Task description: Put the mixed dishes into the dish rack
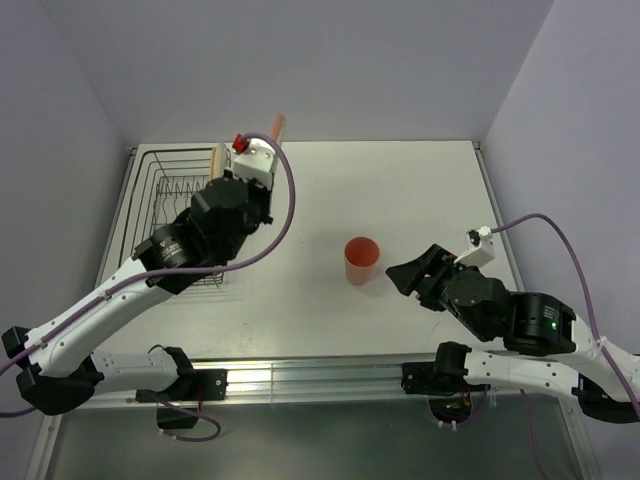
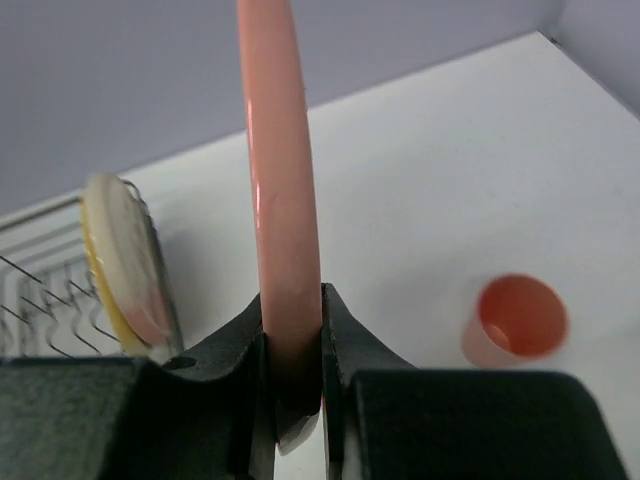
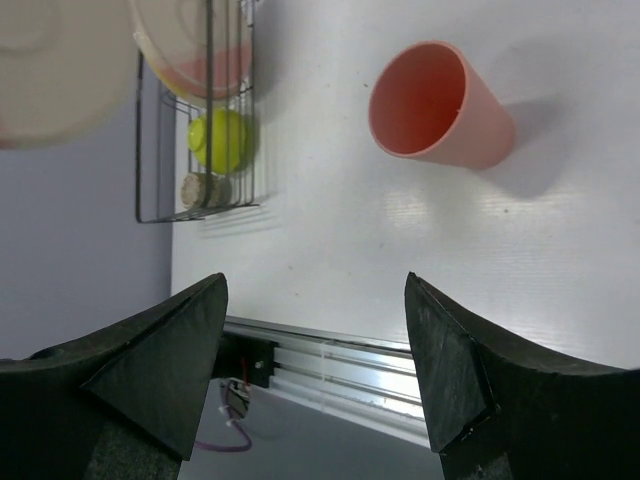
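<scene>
My left gripper [image 2: 292, 300] is shut on the rim of a pink plate [image 2: 285, 170], held on edge above the table at the right end of the dish rack [image 1: 165, 195]. From above, that plate [image 1: 281, 122] sticks up past the gripper [image 1: 270, 142]. Another cream and yellow plate [image 2: 125, 265] stands upright in the rack. A lime-green bowl [image 3: 220, 138] and a small grey speckled dish [image 3: 205, 190] lie inside the rack [image 3: 150, 150]. The salmon-pink cup [image 1: 362, 260] stands upright mid-table. My right gripper [image 1: 408, 285] is open and empty just right of the cup [image 3: 440, 105].
The black wire rack fills the table's far left corner, close to the left wall. The table's near edge is an aluminium rail [image 3: 330, 355]. Purple cables [image 1: 290, 200] loop over both arms.
</scene>
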`<state>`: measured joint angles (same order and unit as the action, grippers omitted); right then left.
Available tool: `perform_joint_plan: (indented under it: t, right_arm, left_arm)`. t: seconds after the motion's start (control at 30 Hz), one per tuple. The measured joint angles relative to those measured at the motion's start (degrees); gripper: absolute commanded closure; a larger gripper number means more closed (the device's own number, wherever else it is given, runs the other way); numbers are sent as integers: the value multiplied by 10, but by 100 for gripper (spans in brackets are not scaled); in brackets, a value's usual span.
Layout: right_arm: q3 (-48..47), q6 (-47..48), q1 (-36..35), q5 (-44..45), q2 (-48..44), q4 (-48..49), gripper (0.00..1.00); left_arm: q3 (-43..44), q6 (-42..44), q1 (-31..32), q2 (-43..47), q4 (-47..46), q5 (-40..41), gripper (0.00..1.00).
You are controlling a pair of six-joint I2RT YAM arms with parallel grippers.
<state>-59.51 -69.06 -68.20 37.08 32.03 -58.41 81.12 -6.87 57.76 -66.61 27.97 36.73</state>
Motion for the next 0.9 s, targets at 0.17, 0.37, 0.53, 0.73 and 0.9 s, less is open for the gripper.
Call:
perform_joint_plan:
  t: [0.17, 0.37, 0.53, 0.73, 0.9]
  right_arm:
    - [19, -3, 0, -3, 11, -14, 22]
    - [20, 6, 0, -3, 37, -12, 21]
    - [20, 24, 0, -3, 58, -12, 21]
    - [20, 39, 0, -2, 68, -11, 21]
    - [29, 48, 4, -2, 58, -5, 21]
  left_arm:
    - [-37, 110, -115, 6, -118, -24, 100]
    - [-106, 167, -249, 18, -248, -86, 100]
    - [-128, 164, -328, 17, -317, -113, 100]
    - [-113, 64, -469, -8, -311, -203, 100]
    - [-96, 0, -555, -56, -275, -275, 100]
